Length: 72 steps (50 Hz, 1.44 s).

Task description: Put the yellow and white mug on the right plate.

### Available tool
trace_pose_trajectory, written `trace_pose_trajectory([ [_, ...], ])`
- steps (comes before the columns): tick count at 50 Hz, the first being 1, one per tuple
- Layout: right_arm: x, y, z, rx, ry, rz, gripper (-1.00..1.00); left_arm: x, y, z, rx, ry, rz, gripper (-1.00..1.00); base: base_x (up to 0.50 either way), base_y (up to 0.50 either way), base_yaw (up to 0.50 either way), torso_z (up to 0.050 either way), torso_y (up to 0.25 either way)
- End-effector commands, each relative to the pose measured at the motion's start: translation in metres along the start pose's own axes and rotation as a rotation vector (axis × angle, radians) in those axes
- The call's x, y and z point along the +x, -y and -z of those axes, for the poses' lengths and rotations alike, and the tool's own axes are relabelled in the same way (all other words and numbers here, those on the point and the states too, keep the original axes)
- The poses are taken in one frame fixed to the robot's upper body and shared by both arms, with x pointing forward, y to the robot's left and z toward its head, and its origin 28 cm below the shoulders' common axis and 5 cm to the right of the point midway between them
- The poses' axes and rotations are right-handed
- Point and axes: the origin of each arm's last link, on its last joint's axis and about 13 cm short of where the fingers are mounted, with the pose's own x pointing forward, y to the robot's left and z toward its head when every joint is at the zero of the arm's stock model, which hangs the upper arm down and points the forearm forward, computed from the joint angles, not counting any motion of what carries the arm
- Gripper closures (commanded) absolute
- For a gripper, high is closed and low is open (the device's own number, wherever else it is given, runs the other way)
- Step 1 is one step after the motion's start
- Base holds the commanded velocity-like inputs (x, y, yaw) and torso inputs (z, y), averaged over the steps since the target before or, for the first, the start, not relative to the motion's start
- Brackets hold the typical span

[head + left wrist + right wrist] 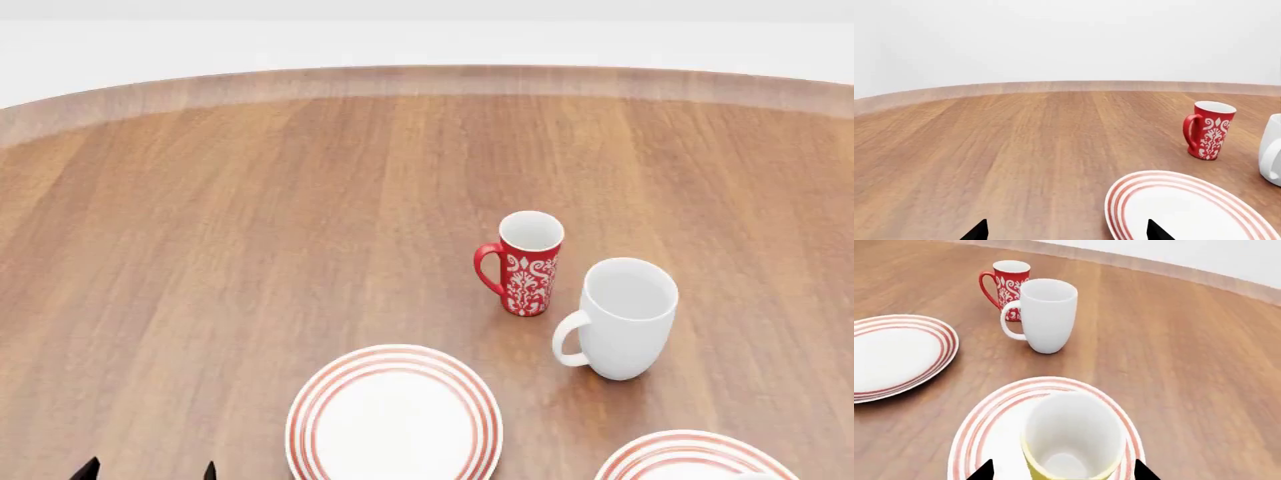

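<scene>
Three mugs: the yellow and white mug (1071, 440), a red patterned mug (529, 262) and a tall white mug (622, 316), all on a wooden table (240, 230).
Two plates: both white with red rings; the left plate (395, 414) sits low centre in the head view, the right plate (694, 458) is cut by the lower right edge.
Yellow and white mug, place: low centre of the right wrist view, upright on the right plate (997, 420), inside the rings and close to the frame's bottom edge.
Yellow and white mug, axis: long axis vertical, mouth open upward; white inside and white band visible, yellow showing only at the bottom. I cannot tell which way its handle points.
Right gripper (1062, 471): two dark fingertips show at the bottom edge, one on each side of the mug, set wide enough to span it; contact with the mug wall cannot be judged.
Left gripper (1067, 231): two dark tips spread wide at the bottom of the left wrist view, nothing between them but table and the rim of the left plate.
Red patterned mug: upright, mid frame in the head view, handle toward the frame's left.
Tall white mug: upright, just right of and below the red one, near it but apart, handle toward lower left.
</scene>
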Motion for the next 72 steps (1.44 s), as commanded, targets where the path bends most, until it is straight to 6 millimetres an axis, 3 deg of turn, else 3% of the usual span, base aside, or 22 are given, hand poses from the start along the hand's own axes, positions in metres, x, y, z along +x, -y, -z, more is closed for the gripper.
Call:
trace_pose_trajectory([
  [1,-0.017,-0.009,-0.027,-0.053,0.163,0.017,-1.00,0.000,0.000,-0.001,0.000,0.003,0.002,-1.00,0.00,0.00,0.00,0.000,0.000],
  [16,-0.025,-0.047,-0.041,-0.196,0.284,-0.130,-1.00,0.000,0.000,-0.001,-0.004,0.003,0.000,-1.00,0.00,0.00,0.00,0.000,0.000],
  [31,0.005,-0.092,-0.046,-0.203,0.440,-0.262,-1.00,0.001,-0.002,-0.003,-0.008,0.011,-0.003,-1.00,0.00,0.00,0.00,0.000,0.000],
  [41,0.008,-0.116,-0.040,-0.142,0.515,-0.311,-1.00,0.001,-0.002,-0.004,-0.011,0.017,-0.004,-1.00,0.00,0.00,0.00,0.000,0.000],
  [51,-0.012,-0.123,-0.024,0.005,0.608,-0.296,-1.00,-0.001,-0.001,-0.006,-0.008,0.023,-0.002,-1.00,0.00,0.00,0.00,0.000,0.000],
  [64,-0.040,-0.126,-0.019,-0.009,0.655,-0.263,-1.00,-0.002,-0.001,-0.007,-0.008,0.034,0.005,-1.00,0.00,0.00,0.00,0.000,0.000],
  [72,-0.041,-0.126,-0.018,-0.021,0.673,-0.189,-1.00,-0.001,-0.001,-0.007,-0.009,0.032,0.006,-1.00,0.00,0.00,0.00,0.000,0.000],
])
